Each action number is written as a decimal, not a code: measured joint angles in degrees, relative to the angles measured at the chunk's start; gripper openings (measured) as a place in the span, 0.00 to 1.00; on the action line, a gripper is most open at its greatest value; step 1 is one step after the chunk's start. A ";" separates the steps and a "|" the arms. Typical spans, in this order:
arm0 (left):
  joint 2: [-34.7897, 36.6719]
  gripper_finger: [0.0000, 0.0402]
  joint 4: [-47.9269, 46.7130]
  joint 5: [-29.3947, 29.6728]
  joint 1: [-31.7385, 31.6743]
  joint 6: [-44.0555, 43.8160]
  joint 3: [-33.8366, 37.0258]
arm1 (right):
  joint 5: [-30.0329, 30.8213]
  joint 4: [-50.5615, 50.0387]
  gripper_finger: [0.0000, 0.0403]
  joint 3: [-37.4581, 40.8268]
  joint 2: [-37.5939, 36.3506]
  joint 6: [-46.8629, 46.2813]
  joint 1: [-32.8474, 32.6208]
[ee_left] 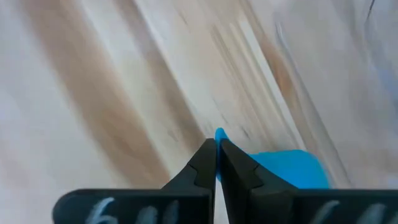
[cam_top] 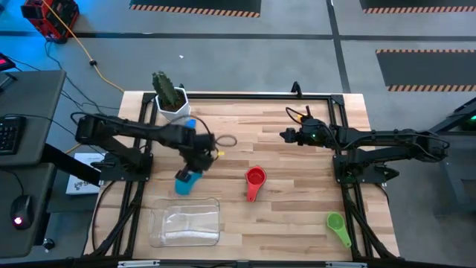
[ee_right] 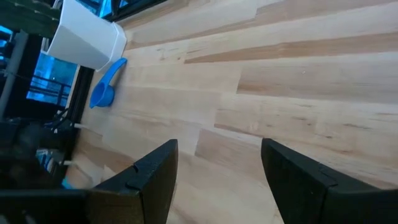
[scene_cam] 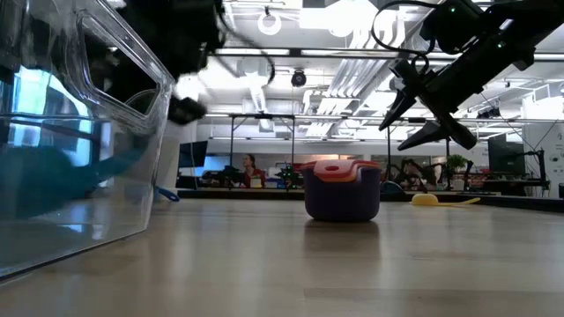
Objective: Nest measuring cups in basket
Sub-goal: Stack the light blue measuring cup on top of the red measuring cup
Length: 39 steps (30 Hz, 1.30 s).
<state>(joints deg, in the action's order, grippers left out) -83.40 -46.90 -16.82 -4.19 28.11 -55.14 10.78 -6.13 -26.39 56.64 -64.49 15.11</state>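
Tabletop of pale wooden planks [cam_top: 290,216] fills the middle of the high view, framed by black rails. Clear shallow rectangular plastic basket [cam_top: 185,222] sits at the lower left of that frame with nothing visible inside; in the low view its transparent wall [scene_cam: 84,141] looms at the left. White pot with a green cactus [cam_top: 171,99] stands at the upper left of the table. The left arm reaches in from the left, and the left gripper [cam_top: 195,165] sits just above the basket, its fingers [ee_left: 205,165] pressed together on the thin handle of a light blue plastic measuring cup [cam_top: 187,181], whose bowl lies toward the basket; the left wrist view shows the blue handle tip [ee_left: 220,133] pinched between the dark fingers. The right arm lies across the right side, and the right gripper [cam_top: 285,135] hangs above bare wood at upper centre with its fingers [ee_right: 152,177] apart and nothing between them. A red plastic measuring cup [cam_top: 255,177] stands in the centre, its long axis running down the frame, handle toward the bottom edge. A green plastic measuring cup [cam_top: 336,222] lies at lower right, handle slanting to the lower right. A darker blue plastic measuring cup [ee_right: 106,85] lies beside the white pot, handle toward the pot
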 joint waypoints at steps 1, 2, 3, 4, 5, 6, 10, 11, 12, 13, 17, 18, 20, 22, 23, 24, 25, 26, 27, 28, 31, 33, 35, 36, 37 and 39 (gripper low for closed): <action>1.09 0.00 0.30 0.04 -0.63 -0.51 -1.12 | -0.36 0.02 0.55 0.00 0.01 0.00 0.00; 2.25 0.00 0.69 0.02 -1.39 -0.94 -2.24 | -0.68 0.12 0.55 0.00 0.01 0.01 0.00; 3.44 0.00 0.81 0.05 -2.13 -1.36 -3.13 | -1.06 0.22 0.55 0.00 0.00 0.00 0.00; 4.52 0.00 1.23 0.33 -2.82 -1.96 -3.86 | -1.34 0.26 0.55 0.00 0.00 -0.02 0.00; 5.54 0.00 2.70 0.94 -3.48 -2.65 -4.40 | -1.45 0.40 0.55 0.00 0.00 0.00 -0.02; 6.55 0.00 4.62 1.99 -4.08 -3.55 -4.65 | -1.75 0.55 0.55 0.00 0.00 0.00 0.00; 9.87 0.00 10.85 5.76 -6.32 -7.10 -4.69 | -2.85 1.03 0.55 0.00 0.00 0.00 0.00; 10.30 0.00 11.89 6.04 -6.82 -7.96 -4.69 | -2.93 1.07 0.55 0.00 0.00 0.02 0.00; 10.73 0.00 12.31 6.10 -7.28 -8.44 -4.68 | -3.09 1.08 0.55 0.00 0.00 0.07 0.00; 11.16 0.00 12.81 6.10 -7.65 -8.81 -4.66 | -3.12 1.17 0.55 0.00 0.00 0.09 -0.01; 11.92 0.00 13.85 6.05 -9.04 -8.61 -4.69 | -3.84 2.69 0.55 0.00 0.00 0.45 0.00; 12.00 0.00 13.81 6.11 -9.42 -8.51 -4.69 | -3.87 3.16 0.55 0.00 0.00 0.44 0.00; 12.17 0.00 13.80 6.15 -10.22 -8.53 -4.69 | -3.86 4.31 0.55 0.00 0.00 0.52 0.00; 12.15 0.00 13.79 6.23 -10.70 -8.38 -4.69 | -3.80 5.11 0.55 0.00 0.00 0.55 0.00; 12.13 0.00 13.78 6.22 -10.95 -8.29 -4.69 | -3.80 5.28 0.55 0.00 0.00 0.69 0.00; 12.15 0.00 13.89 6.16 -11.21 -8.08 -4.69 | -3.80 5.61 0.55 0.00 0.00 1.04 0.00; 12.16 0.00 14.10 6.00 -11.35 -7.89 -4.69 | -3.89 6.32 0.55 0.00 0.00 1.48 0.00; 12.16 0.00 14.30 5.52 -11.56 -7.50 -4.69 | -4.40 7.45 0.55 0.00 0.00 1.92 0.00; 12.16 0.00 14.39 5.17 -11.77 -6.90 -4.74 | -5.31 8.98 0.55 0.00 0.00 2.58 0.00; 12.11 0.00 14.21 5.09 -12.01 -6.30 -5.16 | -6.45 11.14 0.55 0.00 0.00 3.61 0.02; 12.38 0.00 14.86 4.27 -12.77 -4.65 -8.17 | -12.17 21.13 0.55 0.00 0.00 7.18 0.00; 12.48 0.00 16.43 1.78 -13.21 -3.69 -10.56 | -14.94 27.80 0.55 0.00 0.00 8.27 -0.02; 12.38 0.00 17.66 -0.33 -13.47 -2.67 -12.65 | -16.19 32.30 0.55 -0.68 0.00 9.40 -0.04; 12.32 0.00 18.36 -1.18 -13.45 -1.74 -13.61 | -17.03 32.94 0.55 -1.70 0.01 11.04 -0.13; 12.06 0.00 19.18 -1.47 -13.43 -0.85 -14.57 | -17.65 32.78 0.55 -3.25 0.16 13.59 -0.33; 11.23 0.00 20.26 -2.29 -13.43 0.21 -16.22 | -19.85 30.53 0.55 -7.54 1.31 20.25 -1.01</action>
<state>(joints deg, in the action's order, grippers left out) -72.17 -26.64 -19.10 -17.63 28.32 -71.36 -9.07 24.40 -33.93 57.95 -44.24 14.10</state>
